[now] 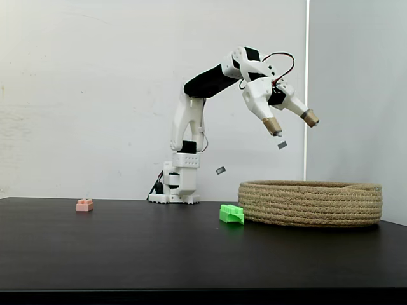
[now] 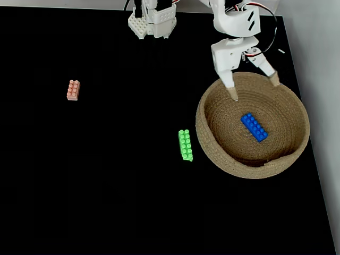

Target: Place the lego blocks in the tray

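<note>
The end effector (image 1: pixel 292 125) hangs in the air above the far rim of the rope basket (image 1: pixel 356 206), its two tan-tipped fingers spread wide with nothing between them. In the top-down fixed view the end effector (image 2: pixel 254 88) sits over the basket's (image 2: pixel 212 151) far wall, tips pointing down into it. That posture, open and raised over the basket, fits an arm that is between bricks rather than carrying one.

The blue brick (image 2: pixel 254 127) lies flat on the basket floor, right of centre, so one of three looks done. The green brick (image 2: pixel 185 144) lies on the black surface (image 2: pixel 106 186) just outside the basket's left wall; the side fixed view shows the green brick (image 1: pixel 232 214) close against the coiled rope, though whether they touch cannot be told. The pale pink brick (image 2: pixel 73 90) rests well apart, far to the left on the surface, also seen at the left in the side view (image 1: pixel 84 204).

The green brick's closeness to the basket wall is the likely nuisance: a finger coming down on its right side may have little room. The pink brick stands in the open. The arm's white base (image 2: pixel 151 21) sits at the far edge, clear of everything.
</note>
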You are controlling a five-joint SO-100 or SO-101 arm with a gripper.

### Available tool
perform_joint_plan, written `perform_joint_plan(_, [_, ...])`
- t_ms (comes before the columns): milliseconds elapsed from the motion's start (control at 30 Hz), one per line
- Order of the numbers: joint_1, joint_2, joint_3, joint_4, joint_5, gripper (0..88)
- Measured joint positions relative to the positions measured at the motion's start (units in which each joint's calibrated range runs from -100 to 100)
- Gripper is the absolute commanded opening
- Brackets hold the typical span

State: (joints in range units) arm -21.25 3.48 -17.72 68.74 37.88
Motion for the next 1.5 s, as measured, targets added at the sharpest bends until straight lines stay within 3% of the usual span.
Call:
perform_joint_plan(300, [17.2, 0.1, 1.6, 1.7, 4.0, 26.8])
perform_joint_plan(500, [24.7, 3.6, 6.2, -4.0, 7.2, 25.5])
perform_joint_plan(1500, [19.6, 19.7, 6.6, -6.8, 6.3, 24.4])
